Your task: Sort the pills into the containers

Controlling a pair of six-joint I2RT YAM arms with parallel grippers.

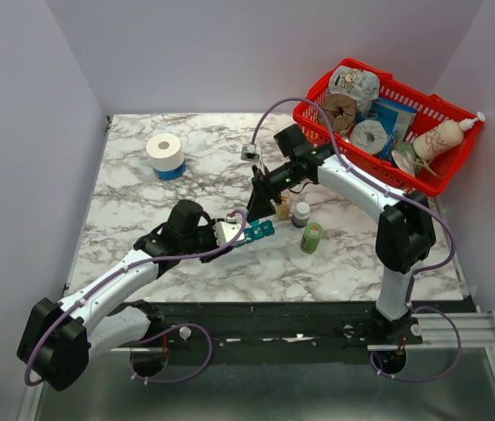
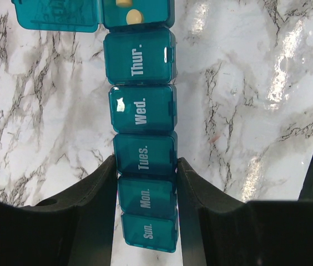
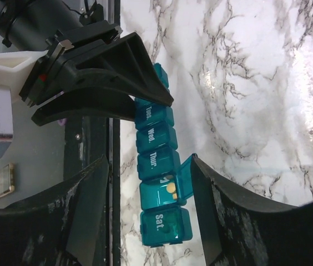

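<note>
Progress early: pill organiser point(image 2: 144, 105) shows 1 compartment point(image 3: 157, 195) open holding 2 pills point(image 3: 171, 189); other lids shut; left claw point(image 2: 146, 166) clamped on its Mon./Tues. end; right claw point(image 3: 150, 160) apart, straddling it.

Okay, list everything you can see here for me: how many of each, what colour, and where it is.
table: one, grey-veined white marble, under everything
pill organiser: one, teal, centre of the table, one lid open
pills: at least two, pale yellow, in the open compartment
white roll: one, on a blue base, far left
jar: one, dark with a white cap, centre right
green bottle: one, just nearer than the jar
basket: one, red, far right corner
basket rolls: two, brownish and grey-white, inside the basket
cream bottle: one, inside the basket
left gripper: black, clamped on the pill organiser
right gripper: black, open, straddling the pill organiser
</note>
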